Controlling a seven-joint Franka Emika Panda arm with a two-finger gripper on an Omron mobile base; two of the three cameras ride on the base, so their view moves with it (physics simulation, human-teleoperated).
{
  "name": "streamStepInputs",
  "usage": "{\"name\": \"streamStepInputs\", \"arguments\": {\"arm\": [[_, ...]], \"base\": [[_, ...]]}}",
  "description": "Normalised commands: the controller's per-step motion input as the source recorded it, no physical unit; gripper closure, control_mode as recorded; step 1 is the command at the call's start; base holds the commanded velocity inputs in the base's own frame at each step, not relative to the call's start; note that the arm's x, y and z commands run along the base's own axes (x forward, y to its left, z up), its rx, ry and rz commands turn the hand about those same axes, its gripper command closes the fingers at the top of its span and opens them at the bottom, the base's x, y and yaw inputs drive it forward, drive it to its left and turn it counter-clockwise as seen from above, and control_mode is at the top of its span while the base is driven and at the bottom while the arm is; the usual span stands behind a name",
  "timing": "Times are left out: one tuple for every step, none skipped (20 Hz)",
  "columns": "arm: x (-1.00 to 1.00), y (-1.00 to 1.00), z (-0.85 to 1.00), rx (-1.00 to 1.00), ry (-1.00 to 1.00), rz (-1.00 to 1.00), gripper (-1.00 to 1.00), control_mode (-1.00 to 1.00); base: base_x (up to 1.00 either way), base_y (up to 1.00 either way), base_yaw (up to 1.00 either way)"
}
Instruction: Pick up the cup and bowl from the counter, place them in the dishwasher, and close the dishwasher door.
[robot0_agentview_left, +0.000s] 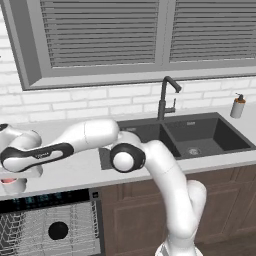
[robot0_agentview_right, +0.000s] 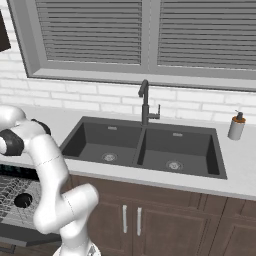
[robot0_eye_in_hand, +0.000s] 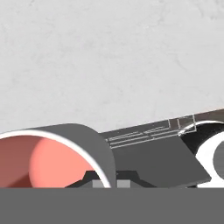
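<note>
The white cup (robot0_agentview_left: 11, 186) with a red inside is held in the air at the counter's (robot0_agentview_left: 75, 170) front edge, far left, just above the dishwasher (robot0_agentview_left: 50, 200). In the hand view the cup (robot0_eye_in_hand: 43, 162) sits at the lower left, and my gripper (robot0_eye_in_hand: 111, 183) is shut on its near wall, one finger inside and one outside. The arm reaches left from the base, with the hand (robot0_agentview_left: 17, 170) right over the cup. The black bowl (robot0_agentview_left: 58, 230) lies in the dishwasher's grey wire rack (robot0_agentview_right: 23, 200). The dishwasher door (robot0_agentview_right: 20, 232) hangs open below the rack.
A dark double sink (robot0_agentview_left: 200, 137) with a black faucet (robot0_agentview_left: 165, 97) lies to the right. A white soap dispenser (robot0_agentview_left: 238, 106) stands at the far right of the counter. Brown cabinets (robot0_agentview_left: 225, 200) run under the sink. A brick wall and window rise behind.
</note>
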Motion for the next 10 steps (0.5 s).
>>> {"name": "streamStepInputs", "arguments": {"arm": [[-1.0,-0.25,0.0,0.0,-0.03,-0.09,1.0,-1.0],[-1.0,-0.26,0.0,0.0,-0.01,-0.09,1.0,-1.0],[-1.0,-0.34,0.0,0.0,0.0,-0.1,1.0,-1.0],[-1.0,-0.4,0.0,0.07,0.0,-0.11,1.0,-1.0],[-1.0,-0.4,0.0,0.09,0.0,-0.14,1.0,-1.0],[-1.0,-0.4,0.0,0.06,0.0,-0.15,1.0,-1.0],[-1.0,-0.43,0.0,0.02,0.01,-0.17,1.0,-1.0],[-1.0,-0.49,0.0,0.0,0.04,-0.16,1.0,-1.0],[-1.0,-0.49,0.0,0.0,0.04,-0.15,1.0,-1.0],[-1.0,-0.49,0.0,0.0,0.03,-0.13,1.0,-1.0]], "base": [[0.0,0.0,0.0],[0.0,0.0,0.0],[0.0,0.0,0.0],[0.0,0.0,0.0],[0.0,0.0,0.0],[0.0,0.0,0.0],[0.0,0.0,0.0],[0.0,0.0,0.0],[0.0,0.0,0.0],[0.0,0.0,0.0]]}}
